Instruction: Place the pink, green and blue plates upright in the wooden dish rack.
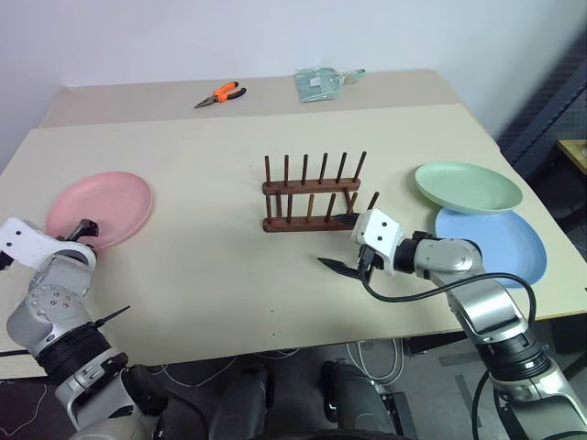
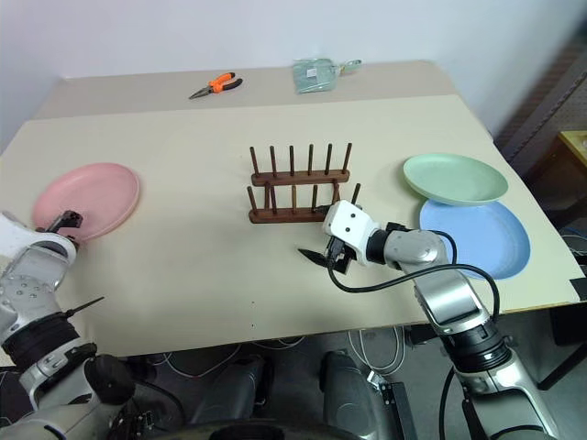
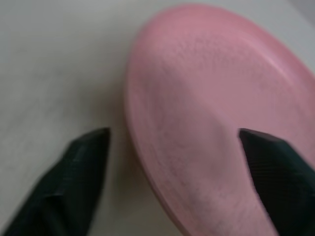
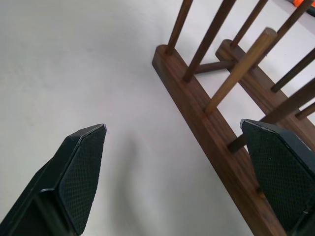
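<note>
On the beige table (image 1: 211, 275) the rack (image 1: 312, 197) stands empty, the left gripper (image 3: 172, 147) spread astride the pink plate's (image 1: 99, 208) rim to grab it, the right gripper (image 4: 182, 172) agape beside the rack, holding nothing.

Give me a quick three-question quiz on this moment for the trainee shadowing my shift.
1. True or false: a plate already stands in the wooden dish rack.
2. Which plate lies partly on top of another? A. pink plate B. green plate C. blue plate
3. Fill in: the left tool has its open fingers on either side of the ____ plate's rim.

Key
1. False: the rack holds no plates, and the open right tool is beside its end.
2. B: the green plate overlaps the blue one.
3. Pink.
</note>
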Available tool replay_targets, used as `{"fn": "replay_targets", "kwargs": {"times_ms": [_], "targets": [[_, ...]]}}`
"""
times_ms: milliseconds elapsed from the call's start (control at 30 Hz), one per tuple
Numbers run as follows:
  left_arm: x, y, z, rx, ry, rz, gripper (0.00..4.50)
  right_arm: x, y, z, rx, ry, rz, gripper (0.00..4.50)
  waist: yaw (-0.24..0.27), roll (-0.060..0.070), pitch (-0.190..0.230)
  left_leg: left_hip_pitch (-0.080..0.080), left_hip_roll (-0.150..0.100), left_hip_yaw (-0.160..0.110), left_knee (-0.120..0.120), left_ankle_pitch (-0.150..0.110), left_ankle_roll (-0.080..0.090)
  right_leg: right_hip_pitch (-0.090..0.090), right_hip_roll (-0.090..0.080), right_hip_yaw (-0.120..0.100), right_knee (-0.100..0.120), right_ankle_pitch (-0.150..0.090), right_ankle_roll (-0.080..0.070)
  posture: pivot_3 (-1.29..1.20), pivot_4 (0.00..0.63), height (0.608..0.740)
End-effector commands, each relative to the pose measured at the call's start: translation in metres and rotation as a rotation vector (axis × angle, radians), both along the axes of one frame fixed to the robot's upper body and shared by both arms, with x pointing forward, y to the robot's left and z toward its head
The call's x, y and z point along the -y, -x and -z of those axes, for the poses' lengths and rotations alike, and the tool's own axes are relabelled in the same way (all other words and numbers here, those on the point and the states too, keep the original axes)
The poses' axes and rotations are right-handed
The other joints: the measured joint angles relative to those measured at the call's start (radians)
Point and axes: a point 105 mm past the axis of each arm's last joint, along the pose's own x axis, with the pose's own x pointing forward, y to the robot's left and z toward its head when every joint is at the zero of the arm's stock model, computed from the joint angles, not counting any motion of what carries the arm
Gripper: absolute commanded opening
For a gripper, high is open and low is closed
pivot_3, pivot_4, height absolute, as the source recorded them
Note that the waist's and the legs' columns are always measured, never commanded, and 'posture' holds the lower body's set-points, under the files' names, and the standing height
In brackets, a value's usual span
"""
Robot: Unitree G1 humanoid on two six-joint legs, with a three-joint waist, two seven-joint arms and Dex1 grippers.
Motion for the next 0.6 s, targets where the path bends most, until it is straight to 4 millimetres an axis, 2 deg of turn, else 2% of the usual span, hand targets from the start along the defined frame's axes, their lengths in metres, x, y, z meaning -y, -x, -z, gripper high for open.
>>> {"fn": "replay_targets", "kwargs": {"times_ms": [33,133,200,300,367,467,600], "targets": [[-0.003,0.002,-0.01,0.044,0.019,-0.03,2.12,0.0,-0.005,-0.017,0.077,-0.018,0.01,4.5,-0.001,0.0,0.0,0.0,0.0,0.0,0.0,0.0,0.0,0.0,0.0,0.0,0.0,0.0,0.0,0.0,0.15,0.739],[0.002,-0.003,-0.015,0.067,0.011,-0.003,0.68,0.005,-0.008,-0.024,0.051,-0.047,0.029,4.5,-0.001,0.0,0.0,0.0,0.0,0.0,0.0,0.0,0.0,0.0,0.0,0.0,0.0,0.0,0.0,0.0,0.15,0.739],[0.007,-0.008,-0.024,0.111,-0.016,0.026,0.68,0.006,-0.007,-0.028,0.054,-0.049,0.025,4.5,-0.001,0.0,0.0,0.0,0.0,0.0,0.0,0.0,0.0,0.0,0.0,0.0,0.0,0.0,0.0,0.0,0.15,0.739],[0.025,-0.023,-0.056,0.236,-0.096,0.115,0.68,0.004,-0.009,-0.044,0.131,-0.041,0.019,4.5,0.001,-0.001,0.0,0.0,0.0,0.0,0.0,0.0,0.0,0.0,0.0,0.0,0.0,0.0,0.0,0.0,0.15,0.739],[0.051,-0.038,-0.085,0.337,-0.162,0.225,0.68,-0.004,-0.008,-0.064,0.222,-0.044,-0.018,4.5,0.002,-0.002,0.0,0.0,0.0,0.001,0.0,0.0,0.0,0.0,0.0,0.0,0.0,0.0,0.0,0.0,0.15,0.739],[0.108,-0.059,-0.132,0.463,-0.291,0.431,0.68,-0.019,-0.011,-0.093,0.369,-0.019,-0.063,4.5,0.006,-0.002,0.001,-0.001,0.0,0.001,0.001,0.0,-0.001,0.0,0.0,0.0,0.0,0.0,-0.001,0.0,0.15,0.739],[0.18,-0.069,-0.174,0.579,-0.461,0.661,0.68,-0.037,-0.018,-0.114,0.522,0.046,-0.111,4.5,0.012,-0.002,0.001,-0.001,0.0,0.002,0.0,0.001,-0.001,0.0,0.0,0.0,-0.001,0.0,-0.001,0.0,0.15,0.739]]}}
